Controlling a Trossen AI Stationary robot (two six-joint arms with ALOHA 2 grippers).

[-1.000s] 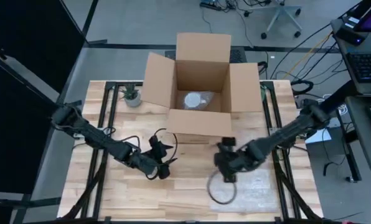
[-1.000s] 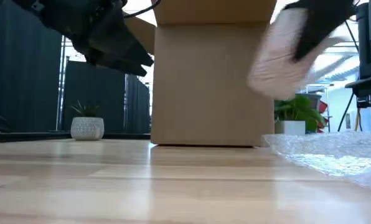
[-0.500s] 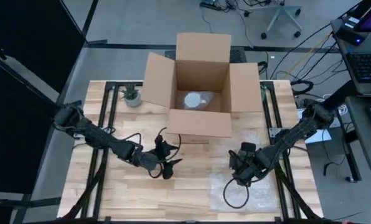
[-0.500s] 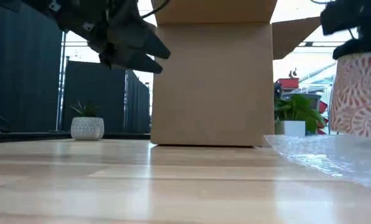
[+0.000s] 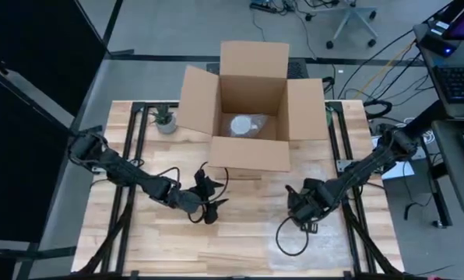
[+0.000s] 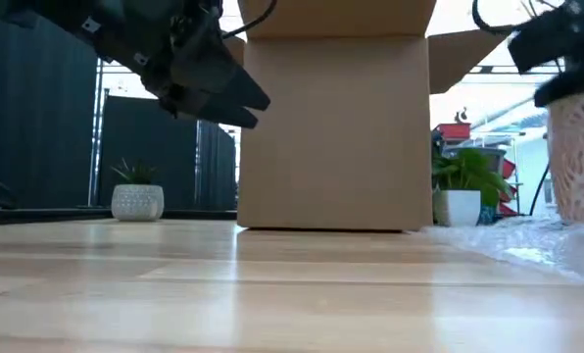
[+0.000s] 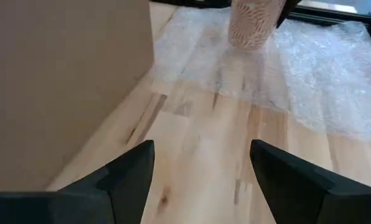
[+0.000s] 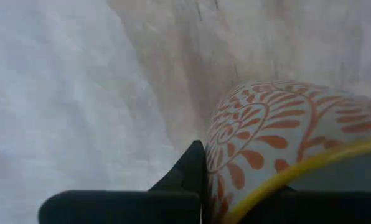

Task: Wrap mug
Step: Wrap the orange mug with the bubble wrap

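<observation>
Since a second ago the right pincer [image 5: 298, 211] has carried the white orange-patterned ceramic mug [image 7: 253, 23] onto the clear bubble wrap sheet [image 7: 335, 81] — still clamped. Left pincer [image 7: 201, 168] hovers wide. I'd set it down upright, well inside the sheet — then release.

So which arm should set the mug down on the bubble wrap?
Right: its gripper is shut on the mug, over the bubble wrap. The left gripper hangs open, empty, over bare table.
</observation>
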